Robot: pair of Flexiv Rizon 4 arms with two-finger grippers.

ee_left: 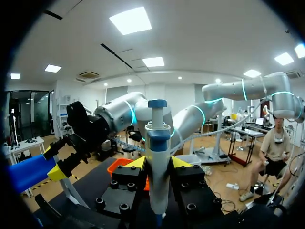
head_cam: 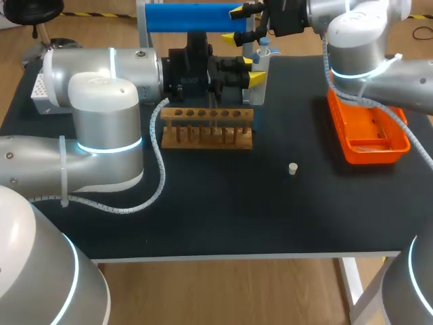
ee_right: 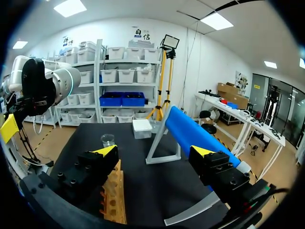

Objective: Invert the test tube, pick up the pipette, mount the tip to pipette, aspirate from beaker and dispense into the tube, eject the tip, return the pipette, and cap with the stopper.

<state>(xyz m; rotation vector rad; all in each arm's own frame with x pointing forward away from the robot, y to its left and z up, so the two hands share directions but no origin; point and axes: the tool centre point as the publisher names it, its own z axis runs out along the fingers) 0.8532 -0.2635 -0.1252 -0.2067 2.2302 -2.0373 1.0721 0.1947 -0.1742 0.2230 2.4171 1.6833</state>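
pipette [ee_left: 157, 157] upright, gripped between the left jaws; right jaws wide apart, holding nothing, above the wooden rack [ee_right: 113, 200]. beaker [ee_right: 108, 140] on the counter [head_cam: 223, 210], contents unclear; orange tray [head_cam: 399, 145] likewise.

Bright, even lighting from overhead. Glare marks the white shell of the left arm [head_cam: 101, 101]; shadows lie faint and soft on the matte black table [head_cam: 237, 210].
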